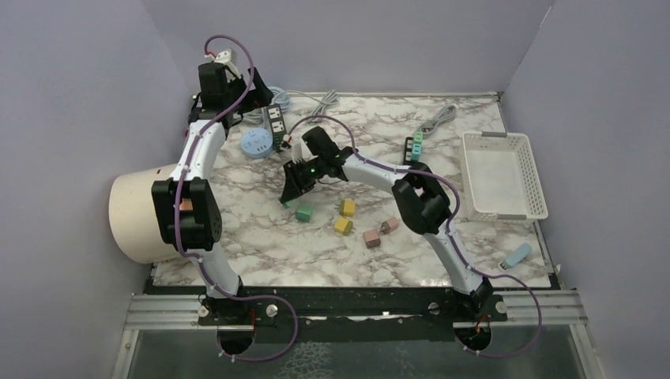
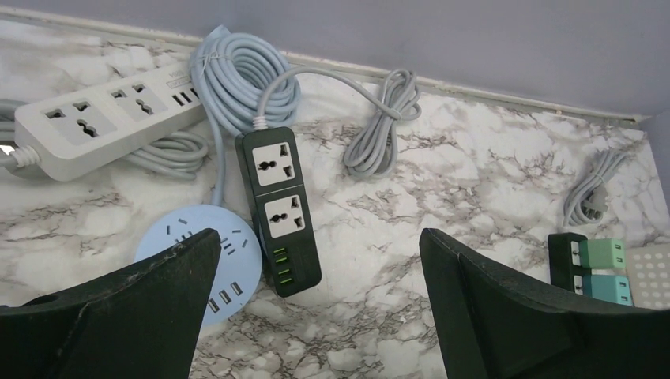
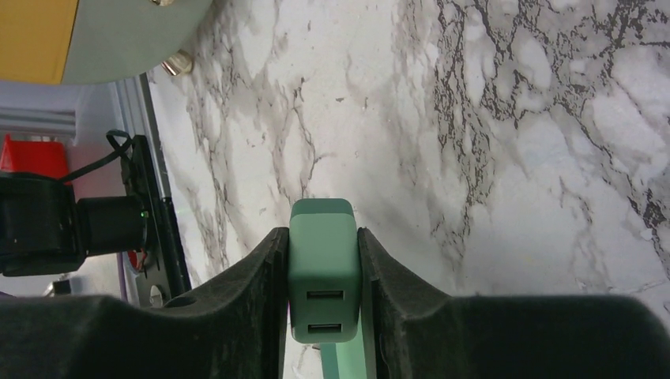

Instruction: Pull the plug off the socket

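Right tool (image 3: 322, 237) clamps green plug (image 3: 324, 272) near loose plugs (image 1: 347, 207) on the table (image 1: 261, 241).

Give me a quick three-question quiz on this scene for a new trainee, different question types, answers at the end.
1. True or false: the left hand is open, with the black power strip showing between its fingers.
2. What does the right hand grip? A a spoon; B a green plug; C a red cup.
3. On which side of the table, the robot's own, sits the white basket?
Key: 1 true; 2 B; 3 right.
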`<state>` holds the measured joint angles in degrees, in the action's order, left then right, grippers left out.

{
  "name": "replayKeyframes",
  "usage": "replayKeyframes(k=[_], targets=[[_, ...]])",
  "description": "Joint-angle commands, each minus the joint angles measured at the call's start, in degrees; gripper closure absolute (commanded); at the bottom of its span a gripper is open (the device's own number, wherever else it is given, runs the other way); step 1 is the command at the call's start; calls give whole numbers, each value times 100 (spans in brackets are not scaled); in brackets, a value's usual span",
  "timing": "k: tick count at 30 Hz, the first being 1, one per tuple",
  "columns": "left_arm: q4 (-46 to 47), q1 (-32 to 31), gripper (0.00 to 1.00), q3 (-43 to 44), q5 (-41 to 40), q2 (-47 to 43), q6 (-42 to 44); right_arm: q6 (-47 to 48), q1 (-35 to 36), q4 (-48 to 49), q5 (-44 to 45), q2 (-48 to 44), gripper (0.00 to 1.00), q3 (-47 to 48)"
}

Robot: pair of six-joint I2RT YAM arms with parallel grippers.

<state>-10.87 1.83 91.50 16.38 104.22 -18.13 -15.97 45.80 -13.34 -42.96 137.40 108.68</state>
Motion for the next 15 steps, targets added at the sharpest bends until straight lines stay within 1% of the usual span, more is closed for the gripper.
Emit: replayKeyframes(k=[1,3,5,8,10,13,15], targets=[[-16,19,1,-108,-12,-384,-21,618,69,-776,185,172,58,394],[-2,20,1,-91,45,-419,-47,885,65,-1122,447,144,49,566],[32,20,1,-80,78,-442,-82,1093,69,-1370,757,28,46,666],[80,20,1,-80,110,-434,-111,1296,56,-1454,1201,-372,43,600],[85,20,1,-80,135,-421,-120,1357,-10,-1403,1328,-684,43,477],[132,24,1,-118,182,-431,-136,1217,-295,-1177,1343,-1222,43,129],[172,15,1,-159,229,-461,-153,1057,-616,-960,1508,-1679,43,-255]])
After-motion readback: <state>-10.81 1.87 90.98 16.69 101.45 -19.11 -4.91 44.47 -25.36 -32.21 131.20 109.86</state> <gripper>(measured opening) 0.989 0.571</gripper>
